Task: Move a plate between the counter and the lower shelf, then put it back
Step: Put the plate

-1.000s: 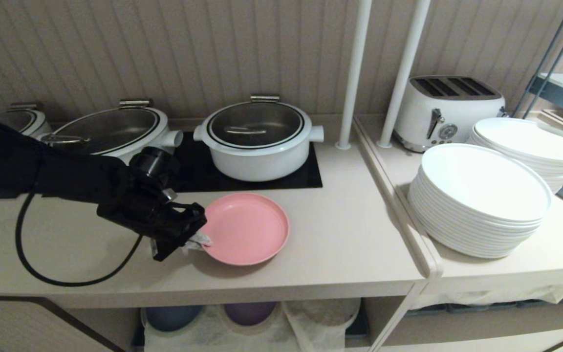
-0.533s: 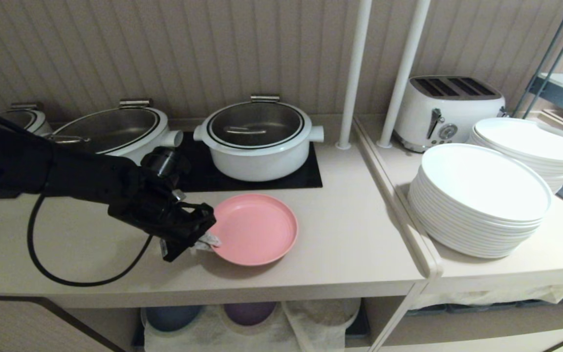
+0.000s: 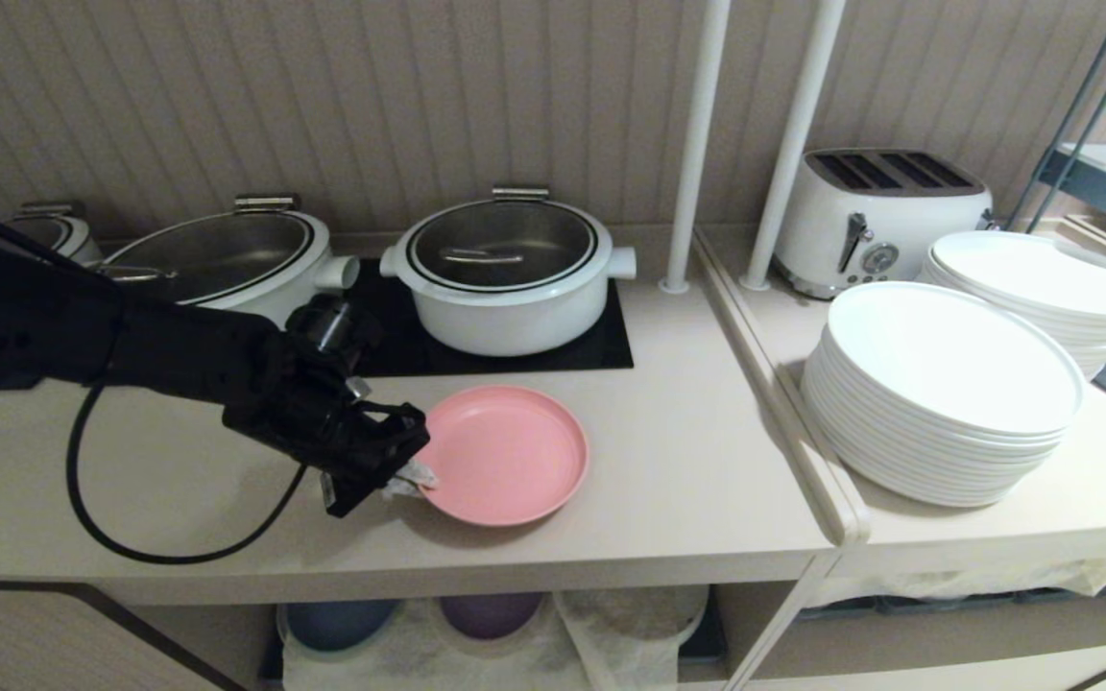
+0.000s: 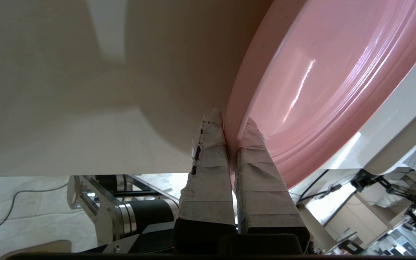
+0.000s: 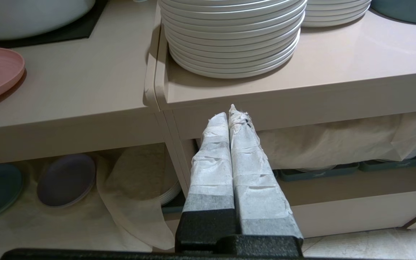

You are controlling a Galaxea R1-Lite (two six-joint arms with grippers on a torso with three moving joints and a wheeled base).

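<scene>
The left gripper (image 3: 407, 477), clamping the plate (image 3: 505, 455), has apparently carried it rightward.

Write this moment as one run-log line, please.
left gripper: shut on pink plate rim | plate: on counter | right gripper: shut, parked

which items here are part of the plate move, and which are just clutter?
In play:
- pink plate, rim pinched by left gripper
- counter
- lower shelf

Lying about:
- white pots
- toaster
- white plate stacks
- blue plate and purple plate on the shelf
- right gripper, parked, shut
</scene>
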